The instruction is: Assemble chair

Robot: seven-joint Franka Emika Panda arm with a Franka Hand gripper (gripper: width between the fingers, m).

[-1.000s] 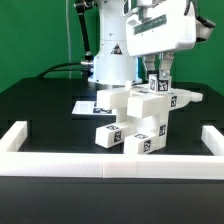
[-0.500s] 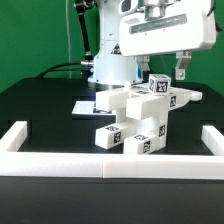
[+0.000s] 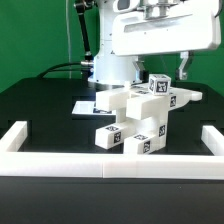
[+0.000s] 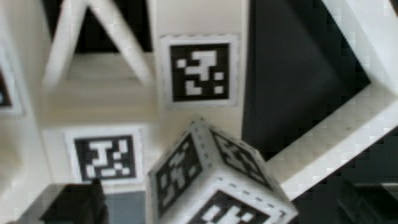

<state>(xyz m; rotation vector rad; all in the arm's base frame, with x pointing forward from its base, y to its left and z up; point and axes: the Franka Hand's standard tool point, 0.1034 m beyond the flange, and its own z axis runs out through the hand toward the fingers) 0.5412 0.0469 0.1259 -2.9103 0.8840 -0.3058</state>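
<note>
The two-finger gripper (image 3: pixel 165 66) hangs spread wide and empty; just beneath it a tagged white plastic cube (image 3: pixel 158 86) sits on the chunky white plastic chair (image 3: pixel 135 118). Placing that cube looks finished; next, keep turning the open gripper above it for a new grip.

No readable text, numbers or brand names anywhere. Only markings are the black-and-white square tags (image 3: pixel 158 86) on the chair (image 3: pixel 135 112) pieces: coded patterns, not letters. The wrist view shows several of them close up (image 4: pixel 199 70), still just blocky patterns. The prints on the marker board (image 3: pixel 84 105) are too small to make out.
</note>
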